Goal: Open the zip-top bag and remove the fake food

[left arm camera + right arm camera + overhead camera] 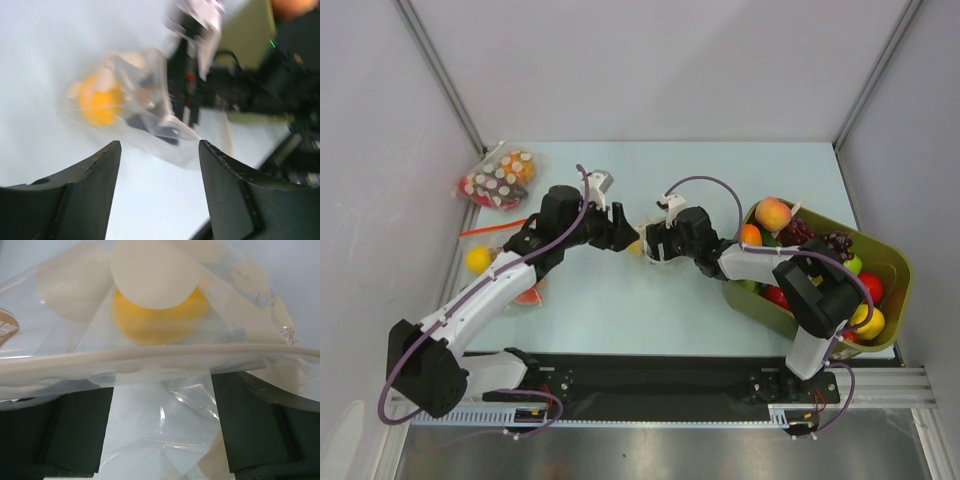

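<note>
The zip-top bag (638,244), an orange-yellow fruit (100,102) inside, is mid-table between the two grippers. Both arms reach inward and meet there. The table (620,310) is pale blue, the walls (650,70) grey, and a green bin (898,262) of fruit stands at right. The left gripper (160,150) is spread wide and empty, the bag just beyond its tips. The right gripper (161,385) is also parted, with the bag's zip rim draped across its fingers.

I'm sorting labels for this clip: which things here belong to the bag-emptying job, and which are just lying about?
Job: zip-top bag, yellow fruit inside it, left tool, right tool; probably also the fruit-filled green bin, as a drop-off.
Lying about: dotted bag with red and orange pieces, clear bag with an orange strip.
</note>
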Robot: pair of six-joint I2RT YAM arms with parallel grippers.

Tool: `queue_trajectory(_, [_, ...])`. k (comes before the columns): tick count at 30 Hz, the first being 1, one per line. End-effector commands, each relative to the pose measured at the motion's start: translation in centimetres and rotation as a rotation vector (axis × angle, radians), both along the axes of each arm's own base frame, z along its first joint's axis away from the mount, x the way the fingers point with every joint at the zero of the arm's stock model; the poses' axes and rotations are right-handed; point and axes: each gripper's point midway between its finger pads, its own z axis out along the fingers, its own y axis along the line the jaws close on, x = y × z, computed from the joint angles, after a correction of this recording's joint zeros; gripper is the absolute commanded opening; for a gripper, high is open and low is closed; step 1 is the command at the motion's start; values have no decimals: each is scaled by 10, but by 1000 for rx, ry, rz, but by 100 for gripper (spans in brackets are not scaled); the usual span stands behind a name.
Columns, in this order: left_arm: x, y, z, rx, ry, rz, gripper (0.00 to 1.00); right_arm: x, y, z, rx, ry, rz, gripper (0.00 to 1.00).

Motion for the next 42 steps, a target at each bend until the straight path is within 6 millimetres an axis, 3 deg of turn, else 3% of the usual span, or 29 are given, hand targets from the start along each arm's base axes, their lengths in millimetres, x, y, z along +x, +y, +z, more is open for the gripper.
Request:
queue_trajectory(1, [48, 31, 15, -46, -113, 341, 70, 1, 5, 25, 71, -44, 9, 79])
queue_trajectory(3, [60, 27, -3, -3, -74, 357, 71, -2, 6, 26, 81, -39, 17, 80])
queue_trajectory(4, [69, 24, 3, -5, -87, 358, 72, -2, 6, 27, 83, -39, 18, 79])
queue_trajectory(5, [76, 19, -14, 29, -58, 344, 72, -4, 5, 27, 87, -35, 19, 80])
queue_trajectory(10, [106, 20, -45, 99, -21, 360, 73, -6, 5, 34, 119, -36, 7, 79])
queue_trajectory(19, [123, 1, -103, 99, 98, 280, 71, -3, 10, 38, 145, -35, 1, 80])
queue_trajectory(25, [123, -7, -117, 79, 139, 234, 68, 5, 11, 39, 159, -38, -19, 80])
queue_trajectory(27, [123, -8, -123, 79, 153, 225, 63, 9, 12, 40, 164, -39, -25, 80])
queue_trajectory(33, [117, -14, -130, 54, 170, 199, 34, 16, 15, 36, 178, -30, -41, 80])
queue_trajectory(42, [115, -13, -151, 87, 218, 194, 10, 30, 14, 31, 192, -34, -89, 80])
